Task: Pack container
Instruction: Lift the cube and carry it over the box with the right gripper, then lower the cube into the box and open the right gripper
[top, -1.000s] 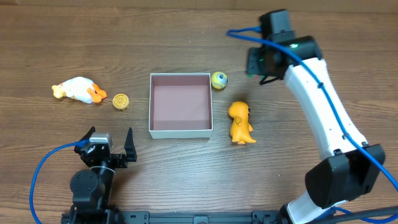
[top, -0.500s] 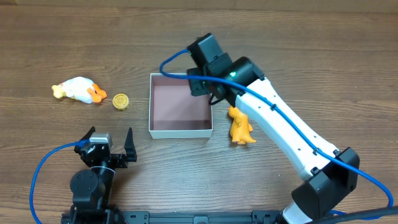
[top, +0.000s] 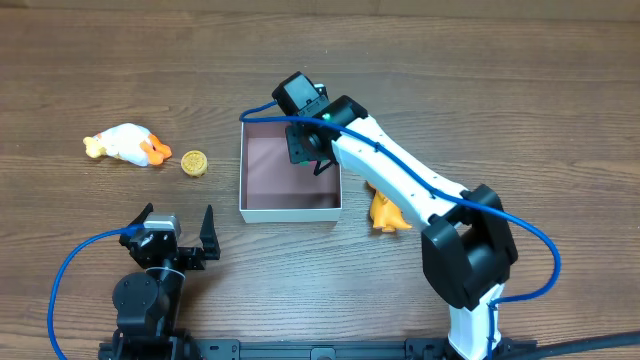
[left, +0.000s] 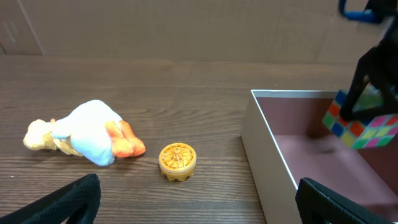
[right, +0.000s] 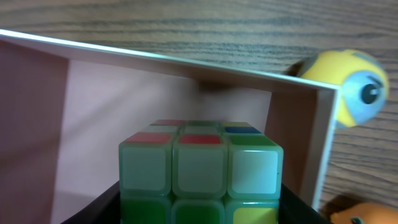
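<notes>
Right pincer (top: 308, 150) clamped on cube (right: 200, 168), poised directly above container (top: 275, 175), far-right corner; left pincer (top: 176, 225) spread wide.

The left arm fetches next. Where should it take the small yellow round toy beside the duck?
Probably from straight above, jaws closing across its ribbed side wall. The yellow round toy lies flat, face up, and stands apart from the duck, so opposite sides of its rim are free.
</notes>
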